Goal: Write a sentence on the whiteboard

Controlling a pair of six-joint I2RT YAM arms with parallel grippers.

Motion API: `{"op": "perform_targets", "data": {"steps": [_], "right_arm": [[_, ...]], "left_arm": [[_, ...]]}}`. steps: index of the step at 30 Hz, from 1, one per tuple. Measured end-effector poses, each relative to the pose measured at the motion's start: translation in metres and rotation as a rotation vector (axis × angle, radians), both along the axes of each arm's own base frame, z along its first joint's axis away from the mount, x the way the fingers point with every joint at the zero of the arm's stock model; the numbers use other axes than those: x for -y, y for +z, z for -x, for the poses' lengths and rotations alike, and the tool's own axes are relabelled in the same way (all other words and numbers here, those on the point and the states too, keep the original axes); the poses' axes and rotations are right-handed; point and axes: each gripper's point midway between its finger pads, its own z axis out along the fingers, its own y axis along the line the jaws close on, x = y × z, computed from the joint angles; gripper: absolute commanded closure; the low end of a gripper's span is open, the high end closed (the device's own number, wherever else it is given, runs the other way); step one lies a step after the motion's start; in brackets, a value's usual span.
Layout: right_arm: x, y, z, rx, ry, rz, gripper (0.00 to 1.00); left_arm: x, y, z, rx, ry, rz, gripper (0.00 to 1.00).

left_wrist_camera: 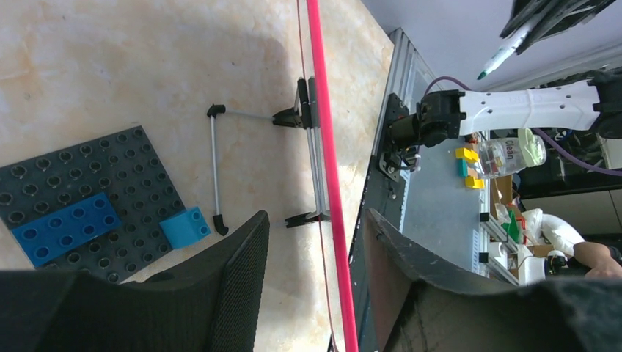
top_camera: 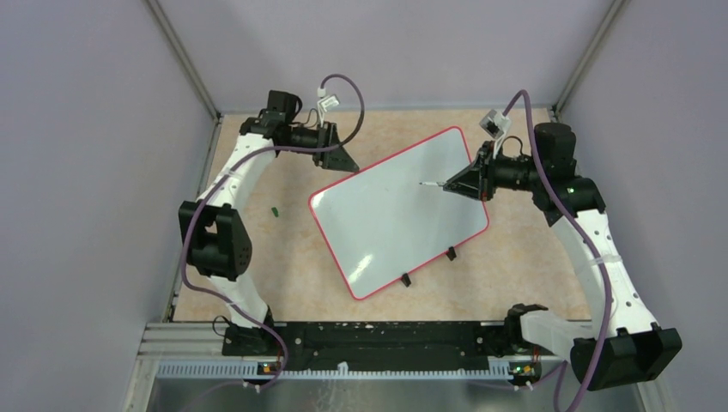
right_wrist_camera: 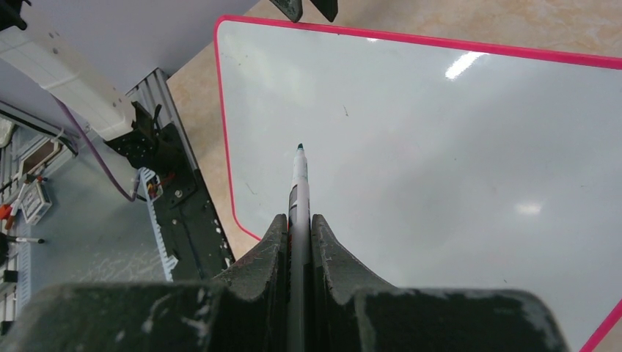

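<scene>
Two fingers (right_wrist_camera: 268,257) of the right hand (right_wrist_camera: 299,220) are pressing in on the barrel of a marker (right_wrist_camera: 298,180), the jaws closed tight around it. The marker is sticking forward out of the hand, its teal tip hanging over the glossy white face of the whiteboard (right_wrist_camera: 440,183). Whether the tip is touching that face, I cannot tell. In the top view this hand is sitting over the board's far right edge, and the tip is pointing inward over the upper right part of the board.

The left hand (left_wrist_camera: 315,215) is standing partly open at the board's far left corner and gripping nothing. Its two black fingers are spread apart, and the board's thin red-pink rim is running through the gap between them. It is not clear whether either finger is touching the rim.

The whiteboard is propped up and turned at an angle in the middle of the beige worktop (top_camera: 283,266), between the two arms. Two small black clips (top_camera: 405,279) are sitting on its near edge. In the left wrist view a thin wire bracket (left_wrist_camera: 214,165) is jutting from one of them.

A small green object (top_camera: 275,209) is lying on the worktop left of the board, apart from it. A dark grey studded plate (left_wrist_camera: 110,161) carrying two blue bricks (left_wrist_camera: 66,227) is showing in the left wrist view only, left of the rim.
</scene>
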Motion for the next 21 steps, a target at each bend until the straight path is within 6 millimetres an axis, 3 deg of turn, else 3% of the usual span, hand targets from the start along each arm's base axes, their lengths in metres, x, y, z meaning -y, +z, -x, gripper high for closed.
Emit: {"op": "perform_targets", "data": {"steps": [10, 21], "right_arm": [[0.0, -0.003, 0.001, -0.006, 0.001, 0.003, 1.0], [0.0, -0.004, 0.005, -0.012, 0.013, 0.002, 1.0]], "left_arm": [[0.016, -0.021, 0.018, -0.055, -0.045, -0.025, 0.72], [0.032, -0.032, 0.035, -0.088, -0.098, -0.03, 0.81]]}}
